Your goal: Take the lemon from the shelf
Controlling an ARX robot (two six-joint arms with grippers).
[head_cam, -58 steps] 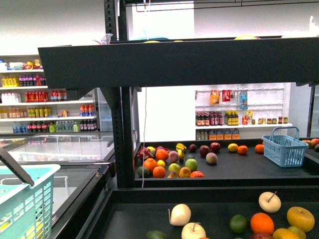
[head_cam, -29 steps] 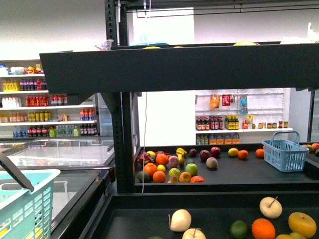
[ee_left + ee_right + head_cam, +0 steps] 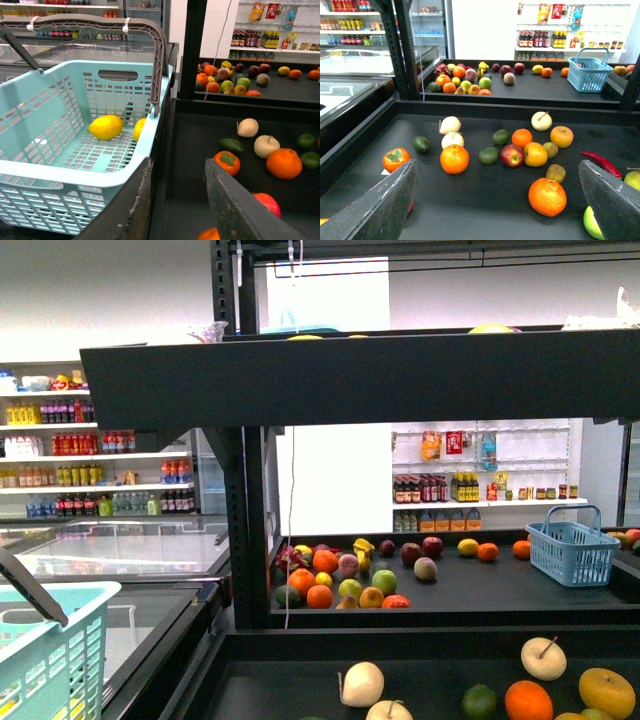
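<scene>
The shelf (image 3: 350, 375) is a black tiered stand; its lower tray (image 3: 470, 210) holds scattered fruit. A bright yellow oval lemon (image 3: 105, 126) lies in the turquoise basket (image 3: 60, 170). Beside it a second yellow fruit (image 3: 139, 129) is half hidden by the basket's side. Yellow rounded tops (image 3: 492, 328) peek over the top tray's rim; I cannot tell what they are. My left gripper (image 3: 176, 167) is open over the basket's rim and the tray's edge, holding nothing. My right gripper (image 3: 497, 170) is open wide above the lower tray's fruit. Neither gripper shows in the front view.
The lower tray carries oranges (image 3: 454, 158), a red apple (image 3: 512, 155), a yellow-orange fruit (image 3: 535, 154), a persimmon (image 3: 396, 159), green fruits and a red chili (image 3: 602, 163). A blue basket (image 3: 571, 548) and a fruit heap (image 3: 340, 575) sit on the far tray. Glass freezers stand at left.
Since a second ago the shelf and fruit have slid slightly lower in the front view. Over the last half second nothing has visibly moved.
</scene>
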